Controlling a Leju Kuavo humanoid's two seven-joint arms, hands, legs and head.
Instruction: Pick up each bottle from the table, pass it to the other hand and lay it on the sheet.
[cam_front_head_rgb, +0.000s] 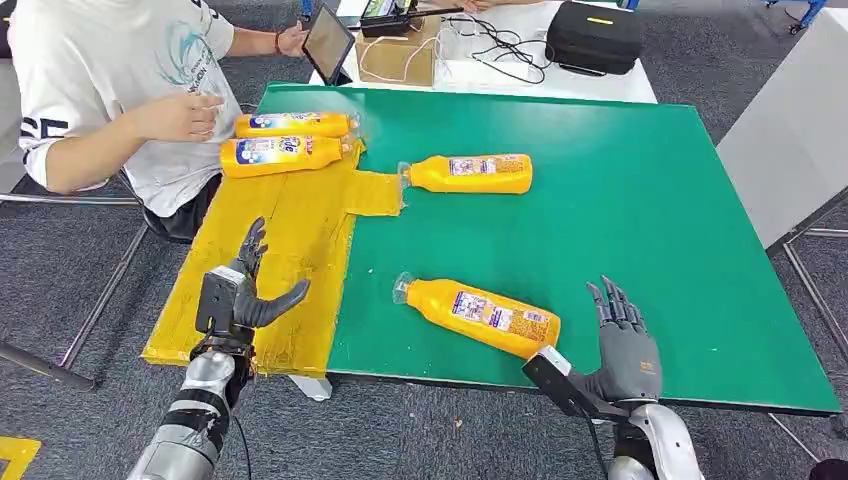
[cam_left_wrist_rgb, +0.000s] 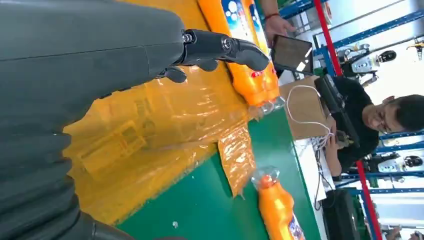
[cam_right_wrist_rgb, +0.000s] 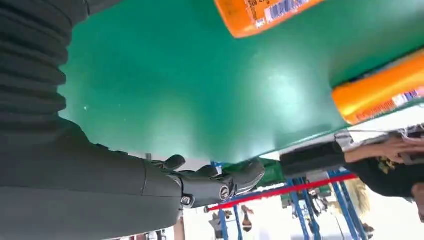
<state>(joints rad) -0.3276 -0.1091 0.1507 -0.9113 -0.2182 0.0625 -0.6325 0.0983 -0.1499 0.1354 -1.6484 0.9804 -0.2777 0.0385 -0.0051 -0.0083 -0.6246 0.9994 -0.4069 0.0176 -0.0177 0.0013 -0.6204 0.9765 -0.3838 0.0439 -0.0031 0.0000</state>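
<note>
Two orange bottles (cam_front_head_rgb: 292, 124) (cam_front_head_rgb: 285, 155) lie side by side at the far end of the yellow sheet (cam_front_head_rgb: 290, 250). Another orange bottle (cam_front_head_rgb: 470, 173) lies on the green table (cam_front_head_rgb: 620, 210) just right of the sheet's tab. The nearest orange bottle (cam_front_head_rgb: 480, 315) lies near the table's front edge. My right hand (cam_front_head_rgb: 622, 345) is open just right of that bottle's base, holding nothing. My left hand (cam_front_head_rgb: 240, 290) hovers open over the sheet's near part, empty. In the left wrist view, the left hand's fingers (cam_left_wrist_rgb: 225, 47) spread over the sheet (cam_left_wrist_rgb: 165, 125); the right wrist view has the near bottle's base (cam_right_wrist_rgb: 265, 12).
A person in a white shirt (cam_front_head_rgb: 110, 90) sits at the table's far left, a hand (cam_front_head_rgb: 185, 115) close to the two bottles on the sheet. A cardboard box (cam_front_head_rgb: 400, 55), a tablet (cam_front_head_rgb: 328, 42) and a black case (cam_front_head_rgb: 595, 35) stand behind the green table.
</note>
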